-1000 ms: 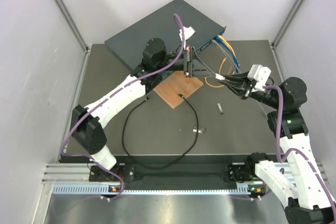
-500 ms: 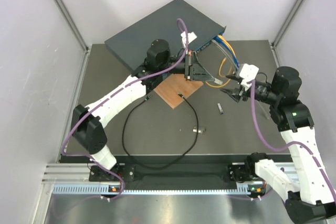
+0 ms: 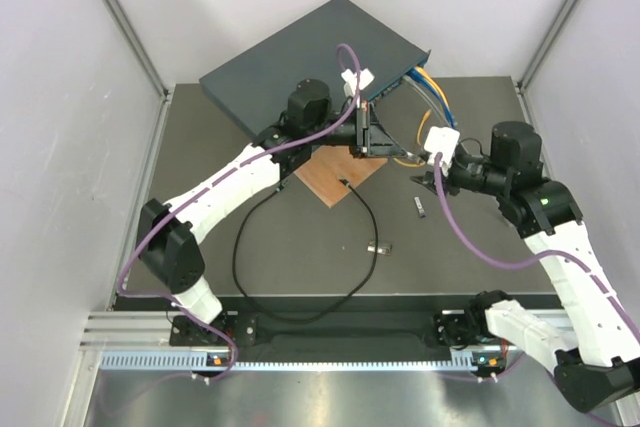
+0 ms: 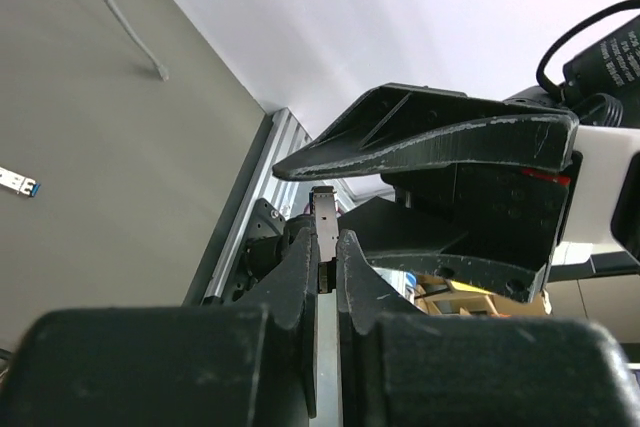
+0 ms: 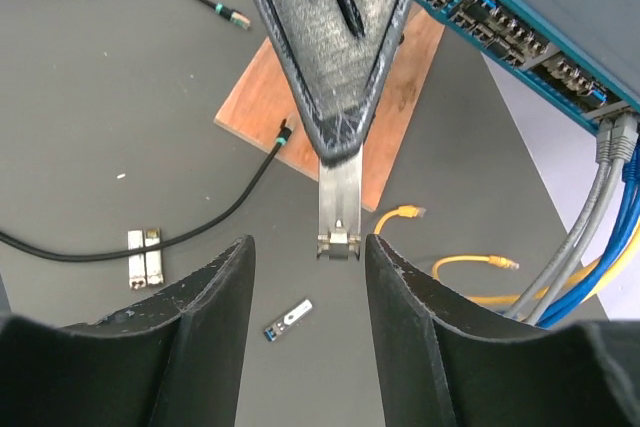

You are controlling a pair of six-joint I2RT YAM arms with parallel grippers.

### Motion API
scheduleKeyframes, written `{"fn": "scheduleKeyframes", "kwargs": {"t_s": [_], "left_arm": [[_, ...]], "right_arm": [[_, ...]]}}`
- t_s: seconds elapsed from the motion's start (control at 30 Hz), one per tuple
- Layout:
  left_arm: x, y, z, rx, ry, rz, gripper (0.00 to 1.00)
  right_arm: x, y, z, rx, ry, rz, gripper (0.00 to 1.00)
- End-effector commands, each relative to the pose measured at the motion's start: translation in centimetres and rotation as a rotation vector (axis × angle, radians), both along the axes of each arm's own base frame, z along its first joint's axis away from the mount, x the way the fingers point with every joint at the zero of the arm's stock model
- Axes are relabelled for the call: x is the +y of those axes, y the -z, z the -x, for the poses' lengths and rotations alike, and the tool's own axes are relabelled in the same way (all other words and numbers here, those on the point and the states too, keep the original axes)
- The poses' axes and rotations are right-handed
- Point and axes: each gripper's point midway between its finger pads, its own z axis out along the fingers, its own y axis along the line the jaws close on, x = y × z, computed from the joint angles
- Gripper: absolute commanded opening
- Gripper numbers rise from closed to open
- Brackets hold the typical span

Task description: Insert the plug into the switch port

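Plug (image 5: 284, 133) sits on brown board (image 5: 258, 97); left hand (image 4: 326, 247) pinches silver stick (image 5: 338, 202), right hand (image 5: 307, 252) spread facing it.

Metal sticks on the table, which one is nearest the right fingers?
The slim blue-tipped stick, close by the right fingers; the two silver ones side by side lie farther off.

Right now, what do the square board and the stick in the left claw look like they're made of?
Board: probably wood or fibreboard, matte orange-brown, flat with clean-cut edges. Stick, pinched in the left claw: likely bare metal, by its silvery brushed sheen.
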Motion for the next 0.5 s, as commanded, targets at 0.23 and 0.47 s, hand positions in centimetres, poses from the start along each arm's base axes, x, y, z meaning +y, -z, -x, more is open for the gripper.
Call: {"fn": "scheduleKeyframes", "kwargs": {"t_s": [0.23, 0.47], "left_arm": [[-0.7, -0.2, 0.1, -0.033, 0.006, -0.009, 0.00], [-0.8, 0.1, -0.1, -0.021, 0.003, -0.012, 0.00]], "right_arm": [[0.3, -2.1, -1.7, -0.106, 0.049, 0.012, 0.40], [0.1, -1.7, -1.9, -0.144, 0.038, 0.055, 0.30]]}}
